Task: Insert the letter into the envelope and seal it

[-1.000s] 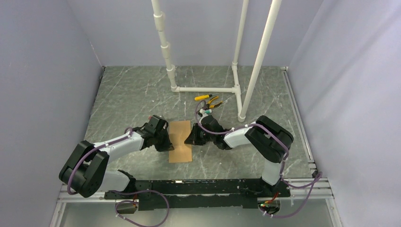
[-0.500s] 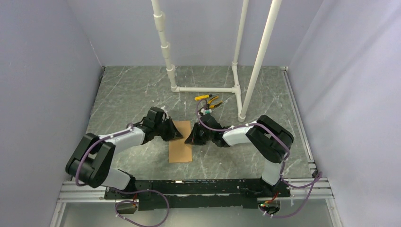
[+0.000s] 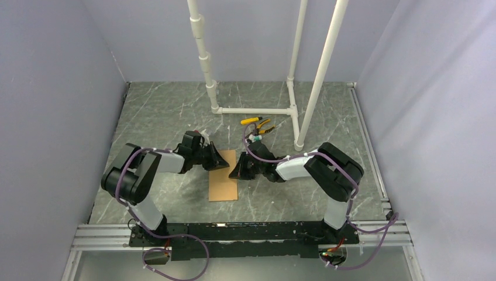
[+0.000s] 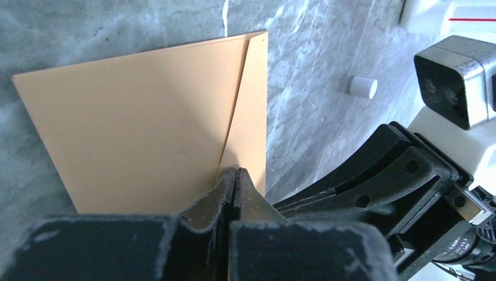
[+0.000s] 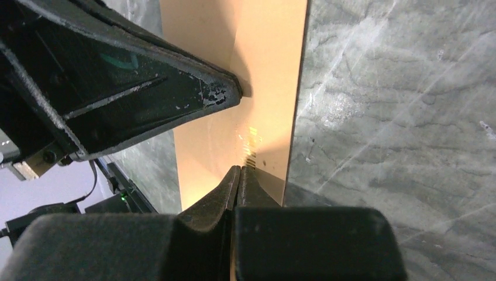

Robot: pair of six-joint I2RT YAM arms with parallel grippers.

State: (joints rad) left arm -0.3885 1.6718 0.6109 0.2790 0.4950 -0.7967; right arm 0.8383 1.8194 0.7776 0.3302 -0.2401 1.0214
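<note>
**Top external view.** The envelope [image 3: 223, 186] lies flat on the grey marbled worktop [image 3: 158, 111], its long sides running from near to far. The two arms meet over its far half. The left tool [image 3: 220, 160] comes in across the left long edge, and the right tool [image 3: 236, 172] sits at the right long edge. The near half of the envelope is uncovered, with bare worktop on both sides and in front of it. Farther back, well apart from the paper, stand a white pipe frame [image 3: 252, 110] and yellow-handled pliers [image 3: 257, 123].

**Left wrist view.** The left tool [image 4: 235, 179] has its fingers pressed together, tips down on the envelope [image 4: 140, 111] where a slanted fold seam ends. I see no paper between the fingers. The right long edge lies just beyond the tips, and there the right tool [image 4: 304, 196] reaches in low, close to that edge. A small white cylinder [image 4: 362, 86] stands on open worktop past the envelope.

**Right wrist view.** The right tool [image 5: 240, 174] is likewise pressed together, tips resting on the envelope [image 5: 263, 52] just inside its straight edge. Beside that edge is bare worktop [image 5: 398, 117]. The left tool [image 5: 230, 93] points its tip onto the paper, near but apart from the right tool.

The letter cannot be picked out as a separate sheet in any view.
</note>
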